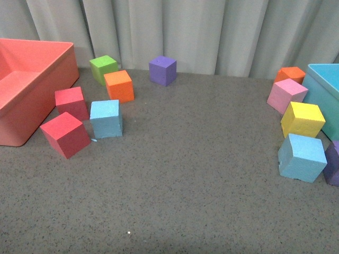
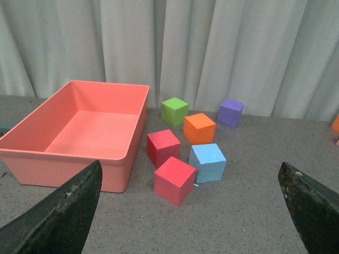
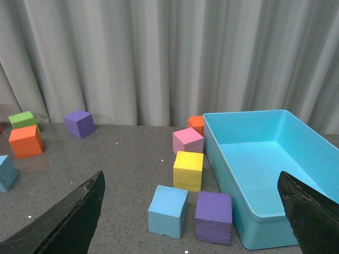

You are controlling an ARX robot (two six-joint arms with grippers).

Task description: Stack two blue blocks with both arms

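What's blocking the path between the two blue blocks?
Nothing visible. Only bare table lies between the left blue block and the right blue block.

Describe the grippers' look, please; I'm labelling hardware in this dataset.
Only the fingertips show, in the wrist views. The left gripper and right gripper each have two black, wedge-shaped fingers with a matte, slightly scuffed surface. No cables or markings are visible; the front view shows neither arm.

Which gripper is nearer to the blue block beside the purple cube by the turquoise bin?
Right. The right gripper hangs open with that blue block ahead and below; the left gripper faces the other blue block by the red cubes.
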